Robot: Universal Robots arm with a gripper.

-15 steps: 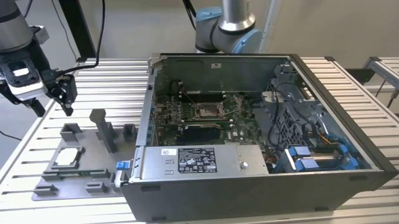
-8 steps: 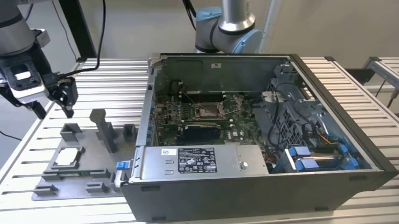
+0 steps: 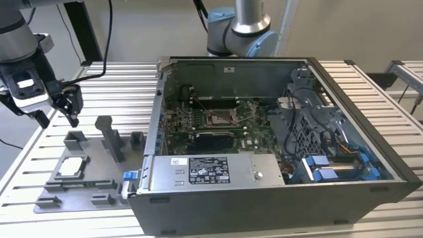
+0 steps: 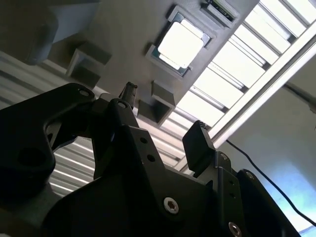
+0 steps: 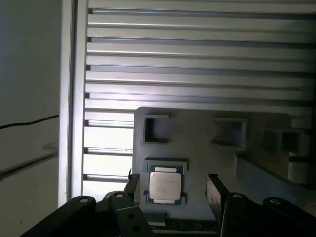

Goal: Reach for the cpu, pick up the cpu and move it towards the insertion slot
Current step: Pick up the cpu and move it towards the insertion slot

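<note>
Print is sparse: a black-and-white label (image 3: 208, 170) sits on the silver box at the front of the open computer case (image 3: 264, 213), and faint marks cross the top of the cpu (image 5: 165, 185) in the first wrist view, none of it clear enough to make out. The cpu is a thin square with a pale silvery face and a darker green-edged border, lying flat in a shallow recess of the grey fixture plate (image 3: 99, 171). In the exterior view it lies toward eight o'clock, on the slatted table (image 3: 119, 84). The gripper (image 3: 68, 110) hangs apart from it at about twelve o'clock of the chip, its fingers spread and holding nothing. Both wrist views look down past the dark fingers (image 5: 215, 190) to the cpu below, and the second wrist view catches its face as a bright glare. The exterior view takes in the insertion slot (image 3: 220, 117), a small metal-framed square on the green motherboard (image 3: 198, 131) inside the case, toward two o'clock from the cpu and well apart from it.
</note>
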